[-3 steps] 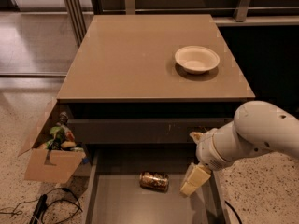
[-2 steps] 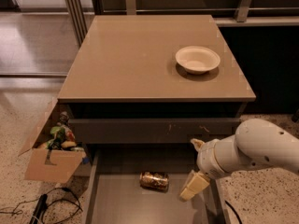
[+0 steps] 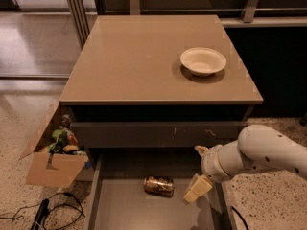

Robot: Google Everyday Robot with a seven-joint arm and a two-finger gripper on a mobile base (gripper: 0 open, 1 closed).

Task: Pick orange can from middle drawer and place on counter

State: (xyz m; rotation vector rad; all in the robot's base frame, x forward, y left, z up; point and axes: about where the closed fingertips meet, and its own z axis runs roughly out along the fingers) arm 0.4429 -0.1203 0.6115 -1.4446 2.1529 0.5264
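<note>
The orange can (image 3: 159, 186) lies on its side on the bare floor of the open middle drawer (image 3: 120, 210), near the drawer's back. My gripper (image 3: 197, 172) hangs over the drawer's right part, a little to the right of the can and apart from it. Its two cream fingers are spread: one fingertip (image 3: 194, 191) points down toward the drawer floor, the other (image 3: 200, 150) sits higher by the drawer front. It holds nothing. The tan counter (image 3: 139, 61) tops the cabinet above.
A white bowl (image 3: 203, 61) stands on the counter's right side. A scratched dark grey drawer front (image 3: 158, 133) is above the open drawer. A cardboard box of clutter (image 3: 55, 155) and black cables (image 3: 43, 212) sit on the floor to the left.
My arm and gripper have sunk a little lower and drawn slightly toward the camera over the drawer's right side. The can has not moved.
</note>
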